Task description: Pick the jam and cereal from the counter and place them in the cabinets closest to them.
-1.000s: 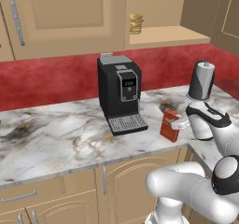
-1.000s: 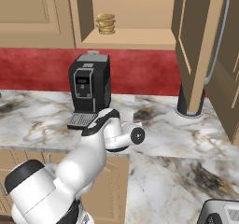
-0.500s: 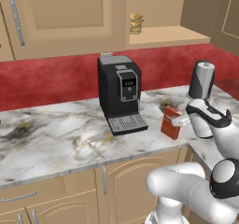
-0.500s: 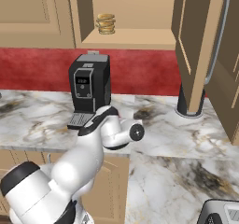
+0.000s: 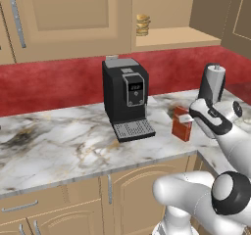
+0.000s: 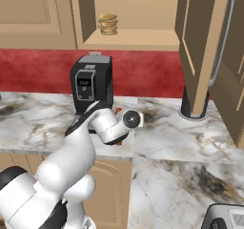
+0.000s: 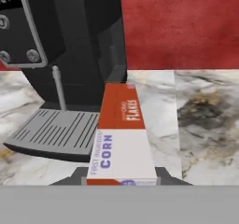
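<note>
The cereal (image 5: 182,124) is held upright above the counter (image 5: 59,146) directly at the gripper (image 5: 192,112), between its fingertips, with the coffee machine (image 5: 125,98) just beyond and to the left, the wall behind, and a stacked round item (image 5: 142,25) on the cabinets' (image 5: 68,18) shelf above.

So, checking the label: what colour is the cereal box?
Red-orange with a white panel, clearest in the hand view: cereal box.

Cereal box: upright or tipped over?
Upright. The cereal is held above the counter beside the coffee machine.
</note>
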Available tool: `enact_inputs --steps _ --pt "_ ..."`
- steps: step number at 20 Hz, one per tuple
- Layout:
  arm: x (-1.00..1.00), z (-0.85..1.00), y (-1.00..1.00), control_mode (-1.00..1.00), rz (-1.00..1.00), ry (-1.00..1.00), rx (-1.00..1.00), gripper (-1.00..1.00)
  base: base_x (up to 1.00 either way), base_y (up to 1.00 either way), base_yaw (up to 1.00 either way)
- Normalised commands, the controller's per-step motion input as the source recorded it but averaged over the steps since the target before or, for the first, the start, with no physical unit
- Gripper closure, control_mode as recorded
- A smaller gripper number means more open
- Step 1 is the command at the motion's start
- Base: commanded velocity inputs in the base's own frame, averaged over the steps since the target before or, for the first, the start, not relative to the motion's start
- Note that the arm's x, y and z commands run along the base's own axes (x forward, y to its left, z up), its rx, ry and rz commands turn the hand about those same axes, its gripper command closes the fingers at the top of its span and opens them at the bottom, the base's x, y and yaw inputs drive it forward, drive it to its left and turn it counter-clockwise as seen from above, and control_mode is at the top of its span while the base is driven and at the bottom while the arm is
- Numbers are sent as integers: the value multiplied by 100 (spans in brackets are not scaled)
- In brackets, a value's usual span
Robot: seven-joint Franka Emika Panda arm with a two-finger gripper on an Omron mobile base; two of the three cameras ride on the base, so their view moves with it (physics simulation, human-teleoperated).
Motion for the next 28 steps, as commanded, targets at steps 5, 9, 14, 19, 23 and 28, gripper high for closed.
enact_inputs --steps 5,9,14,19,23,28 --pt "-6 42 -1 -100 -9 11 -8 100 0 0 0" --pt "-15 38 -6 -100 -10 12 -8 100 0 0 0" --pt "-16 37 -8 -100 -9 10 -7 100 0 0 0" --pt "-16 46 -5 -100 -7 5 -2 100 0 0 0" --pt "-16 53 -2 -100 -5 1 0 100 0 0 0" --pt "-15 55 0 -100 -4 0 0 100 0 0 0"
